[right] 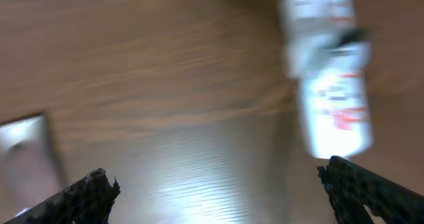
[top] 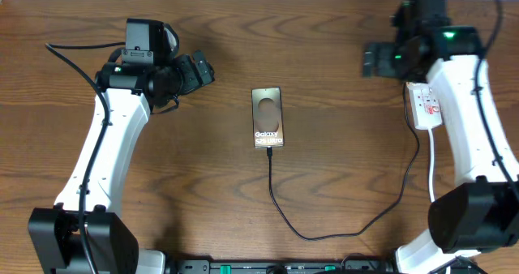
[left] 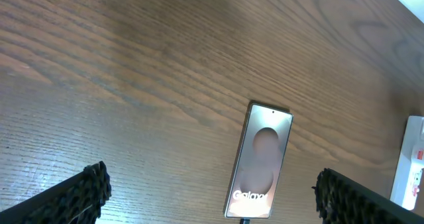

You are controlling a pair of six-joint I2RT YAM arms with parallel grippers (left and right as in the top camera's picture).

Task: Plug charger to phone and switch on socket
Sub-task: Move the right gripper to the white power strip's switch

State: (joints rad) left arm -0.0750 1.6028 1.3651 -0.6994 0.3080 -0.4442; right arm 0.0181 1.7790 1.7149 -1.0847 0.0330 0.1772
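Observation:
The phone (top: 267,117) lies face up mid-table, "Galaxy" lettering lit near its lower end. The charger (top: 280,209), a thin black cable, meets the phone's lower edge, loops along the table's front and rises right toward the socket (top: 425,105), a white strip under the right arm. My left gripper (top: 203,70) hovers open, up and left of the phone. My right gripper (top: 375,61) is open, just left of the socket. In the left wrist view the phone (left: 260,161) lies between the wide-apart fingers (left: 89,191). The blurred right wrist view shows the socket (right: 328,98) and the phone's edge (right: 26,158).
The socket's white cord (top: 430,164) runs down the right side beside the right arm's base. Both arm bases and thick black robot cables (top: 73,55) stand at the table's near corners. The socket's end shows at the left wrist view's right edge (left: 412,164).

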